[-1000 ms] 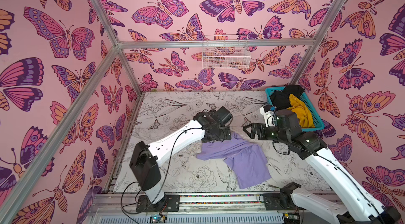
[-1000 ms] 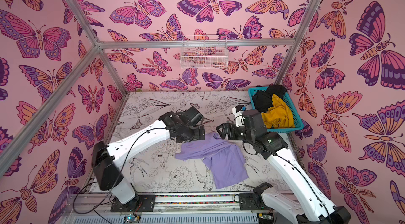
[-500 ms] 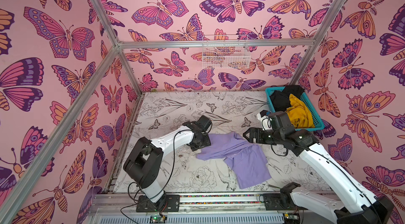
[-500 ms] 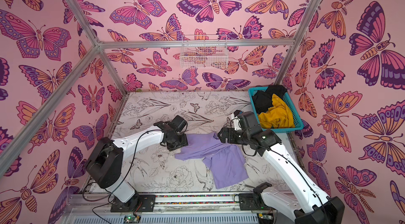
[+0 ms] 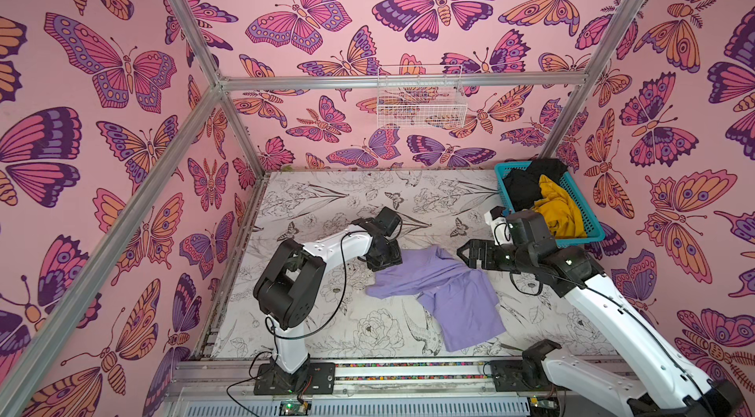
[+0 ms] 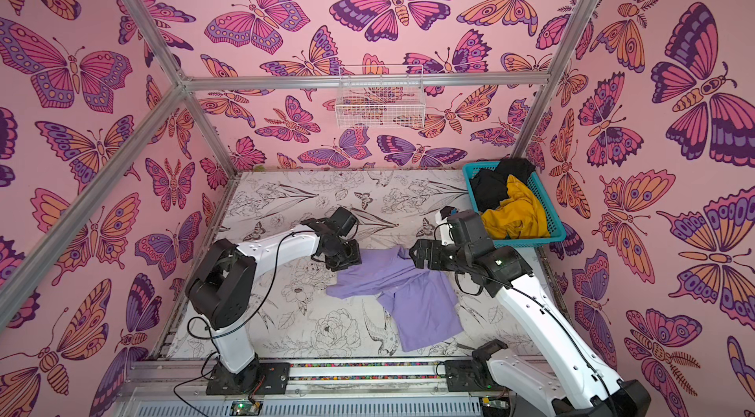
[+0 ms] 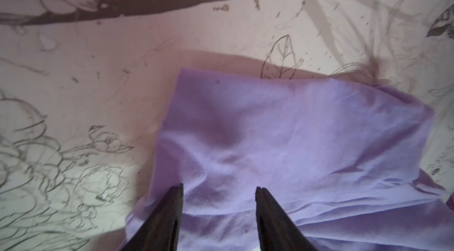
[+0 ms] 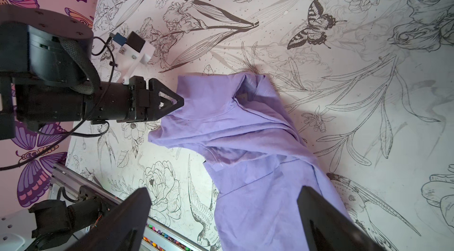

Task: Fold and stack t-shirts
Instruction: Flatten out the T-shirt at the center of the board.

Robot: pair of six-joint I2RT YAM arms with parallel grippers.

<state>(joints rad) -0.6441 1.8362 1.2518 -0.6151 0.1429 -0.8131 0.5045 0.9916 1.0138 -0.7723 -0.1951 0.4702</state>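
**Hidden or unclear.** In both top views the left arm's wrist covers the left fingers point(image 5: 386, 263) and the shirt corner below them. The left wrist view is soft, and the frame edge cuts off the finger bases. The lavender t-shirt point(image 5: 449, 292) point(image 6: 408, 296) lies crumpled and doubled over itself, so its sleeves cannot be sorted out with certainty.

**Shirt and fingers.** The lavender t-shirt lies on the floral surface point(image 5: 327, 198), between the two arms. The left fingers point(image 7: 167, 213) stand apart with their tips down on one corner of the lavender t-shirt point(image 7: 294, 139), and cloth spans the gap between them. Whether any fold is pinched cannot be told. In the right wrist view the left fingers point(image 8: 169, 101) meet the shirt's edge point(image 8: 245, 139) at the end away from the arm bases. The right fingers point(image 8: 122, 225) are spread wide and hold nothing. They hang clear above the shirt at its collar end point(image 5: 463, 252) point(image 6: 416, 253).

**Containers.** A teal lattice basket point(image 5: 582, 240) point(image 6: 545, 206) sits at the surface's far right corner. It holds the mustard-yellow t-shirt point(image 5: 557, 206) point(image 6: 514, 215), heaped partly over the black t-shirt point(image 5: 523, 186) point(image 6: 490, 186). The right arm's wrist screens the basket's near corner. A white wire basket point(image 5: 421, 108) hangs on the back wall. Its contents cannot be read against the butterfly print.
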